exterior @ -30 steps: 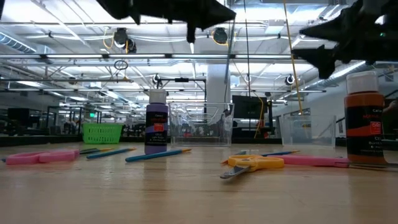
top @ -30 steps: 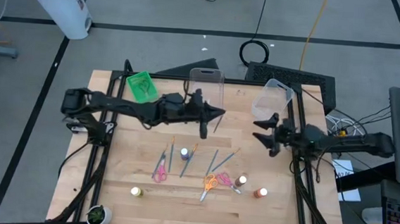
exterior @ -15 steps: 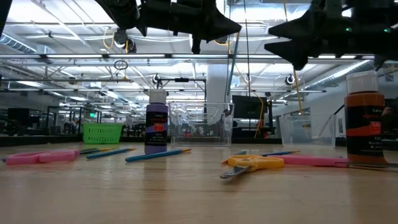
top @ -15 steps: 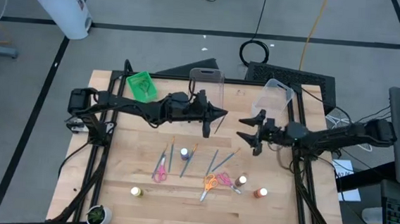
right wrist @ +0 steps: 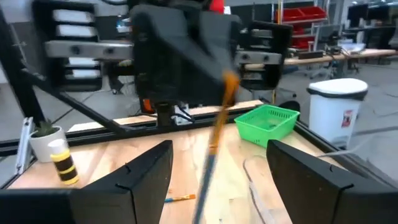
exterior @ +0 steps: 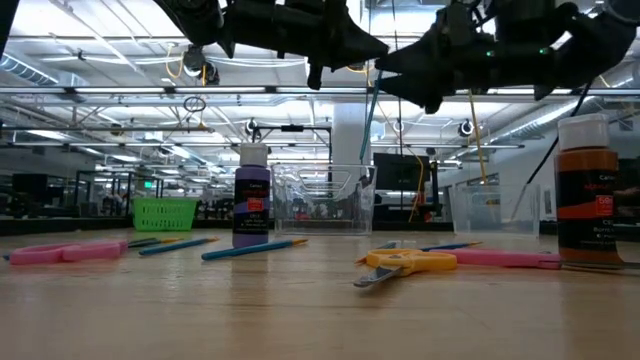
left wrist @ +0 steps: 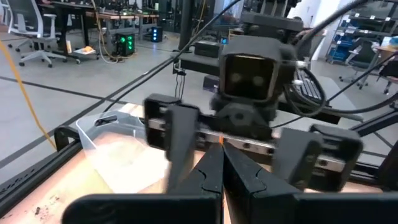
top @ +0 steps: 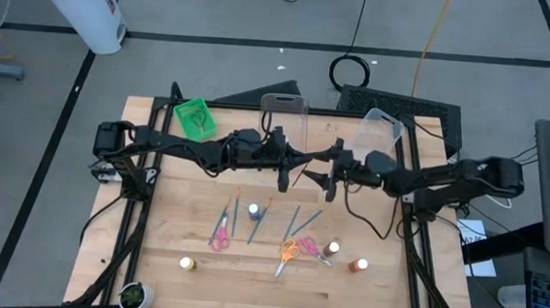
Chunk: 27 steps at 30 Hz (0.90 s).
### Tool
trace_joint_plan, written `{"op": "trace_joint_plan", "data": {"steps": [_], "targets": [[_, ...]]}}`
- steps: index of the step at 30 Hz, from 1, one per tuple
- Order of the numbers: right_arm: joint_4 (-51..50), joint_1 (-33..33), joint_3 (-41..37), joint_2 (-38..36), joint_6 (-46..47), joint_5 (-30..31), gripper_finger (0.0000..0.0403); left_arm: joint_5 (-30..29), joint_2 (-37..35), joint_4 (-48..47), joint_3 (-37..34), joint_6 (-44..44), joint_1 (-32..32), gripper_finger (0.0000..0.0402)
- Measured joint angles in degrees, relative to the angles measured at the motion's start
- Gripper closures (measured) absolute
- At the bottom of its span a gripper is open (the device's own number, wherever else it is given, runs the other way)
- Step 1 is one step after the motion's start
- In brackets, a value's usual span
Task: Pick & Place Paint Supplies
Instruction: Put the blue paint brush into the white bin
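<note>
My left gripper hovers above the table's middle, shut on a thin paintbrush with an orange upper part and a blue-grey lower part. My right gripper is open and faces it from the right, close to the brush but apart from it; its fingers fill the left wrist view. On the table lie several more brushes, pink scissors, orange scissors, and a purple bottle, an orange bottle and a yellow one. My left gripper pinches the paintbrush between its two fingers at the orange upper part. The fingers reach out roughly level from the table's left, lying across the brush. The brush is lifted clear and hangs slanting below the fingers.
Two clear plastic tubs stand at the far edge, and a green bin sits at the far left. A small potted plant is at the near left corner. Bare wood lies along the near edge.
My right arm has swung toward the table's left, from beside the right-hand tub up to the left gripper and the hanging brush, staying open. My left gripper has kept its hold on the brush and has barely shifted.
</note>
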Motion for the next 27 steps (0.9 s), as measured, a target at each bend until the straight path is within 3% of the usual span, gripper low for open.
{"op": "trace_joint_plan", "data": {"steps": [4, 7, 17, 23, 27], "targets": [[2.79, -0.87, 0.56, 1.13, 1.07, -2.2, 0.016, 0.0, 0.0, -0.13, 0.0, -0.03, 0.0, 0.0401], [3.29, -0.87, 0.58, 1.5, 0.83, -2.31, 0.0189, -0.02, 0.0, -0.24, 0.0, -0.15, 0.0, 0.0401], [2.5, -0.96, 0.56, 1.5, -2.56, -6.46, 0.0387, 0.4, -0.06, -0.11, 0.02, -0.2, -0.1, 0.0401], [2.28, -0.96, 0.54, 1.33, -2.77, -7.48, 0.0395, 1.92, -0.11, -0.11, 0.02, -0.62, -0.06, 0.0399], [2.09, -0.89, 0.54, 1.2, -1.87, -8.2, 0.0397, 8.03, -1.08, -0.71, 0.02, -4.17, 0.38, 0.0367]]}}
